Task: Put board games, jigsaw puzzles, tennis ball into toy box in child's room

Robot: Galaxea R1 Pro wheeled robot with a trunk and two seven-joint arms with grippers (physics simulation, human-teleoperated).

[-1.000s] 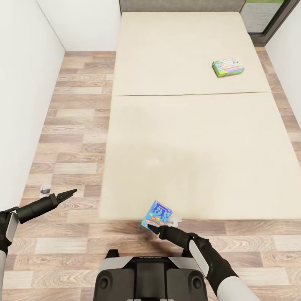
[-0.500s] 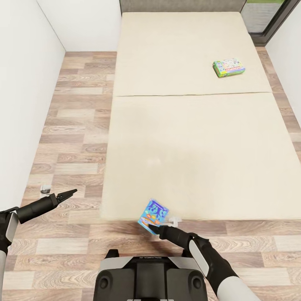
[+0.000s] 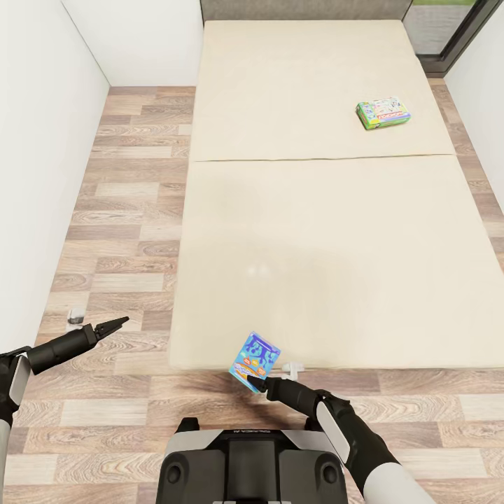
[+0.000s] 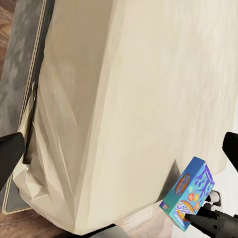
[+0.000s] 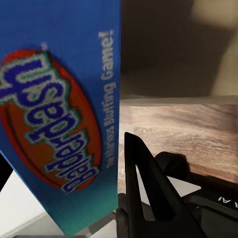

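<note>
Pinched on a corner of the blue board game (image 3: 255, 357), your right gripper (image 3: 259, 382) holds it tilted up just off the near edge of the bed (image 3: 322, 210), over the wood floor (image 3: 126, 210). In the head view the left gripper (image 3: 115, 324) hangs out to the side above the floor with its fingers spread wide open and nothing between them. The second board game (image 3: 382, 113), the green one, lies flat on the far section of the mattress, well apart from both arms. Judging from this, you have one game in hand, one on the bed not yet collected, and nothing in the box; the table, the toy box and the other toys are somewhere else in the room.

From the left wrist view, you see the bed's end (image 4: 124, 99) and the blue game (image 4: 191, 198) held up beside its corner by the dark right gripper (image 4: 198, 220), clear of the mattress.

From the right wrist view, the game's blue printed face (image 5: 59, 114) stands close alongside one black finger (image 5: 144, 183); the opposing finger is hidden behind the board, so the pinch itself is a judgement here, though the board sits steadily against the finger.
</note>
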